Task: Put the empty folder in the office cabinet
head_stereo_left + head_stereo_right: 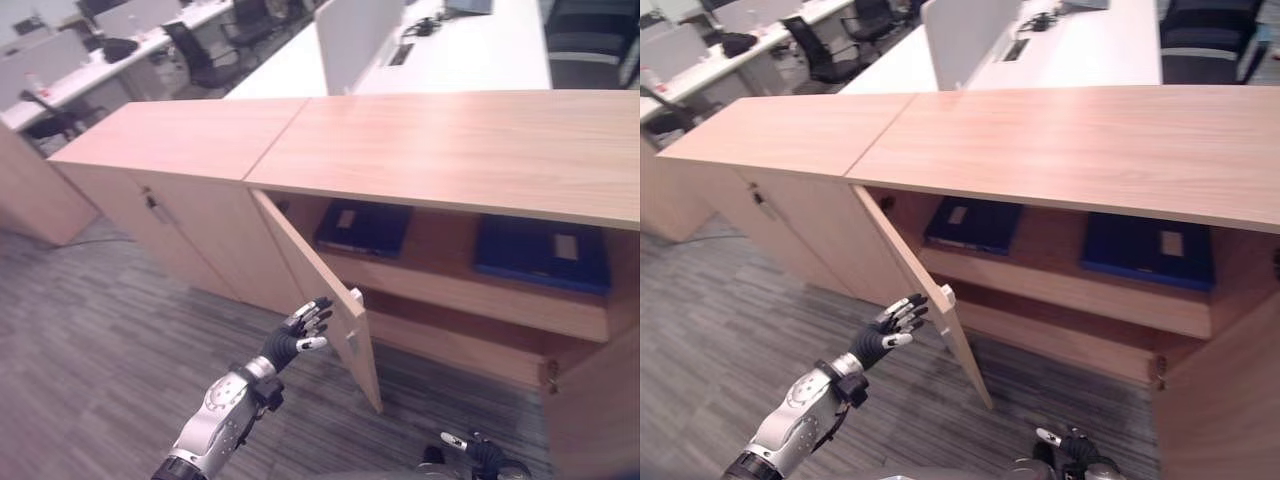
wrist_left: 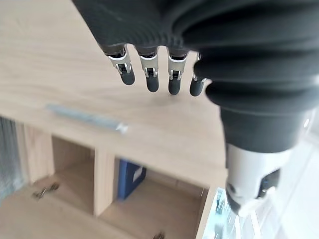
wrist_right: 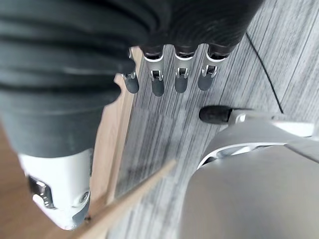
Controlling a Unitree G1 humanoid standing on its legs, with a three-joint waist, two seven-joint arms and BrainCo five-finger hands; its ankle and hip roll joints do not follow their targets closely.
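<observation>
Left eye view: two folders (image 1: 362, 228) already shelved inside cabinet (image 1: 450, 140); left hand (image 1: 300, 335) fingers straight beside its door (image 1: 320, 290), right hand (image 1: 470, 452) relaxed and empty below; only door-closing seems left.

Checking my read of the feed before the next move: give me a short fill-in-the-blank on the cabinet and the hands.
1. The cabinet door beside the left hand stands ____.
2. On the upper shelf lie ____ dark blue folders.
3. The left hand's fingers are straight, so it is ____.
4. The right hand hangs low over the ____.

Missing words: open; two; open; floor
</observation>
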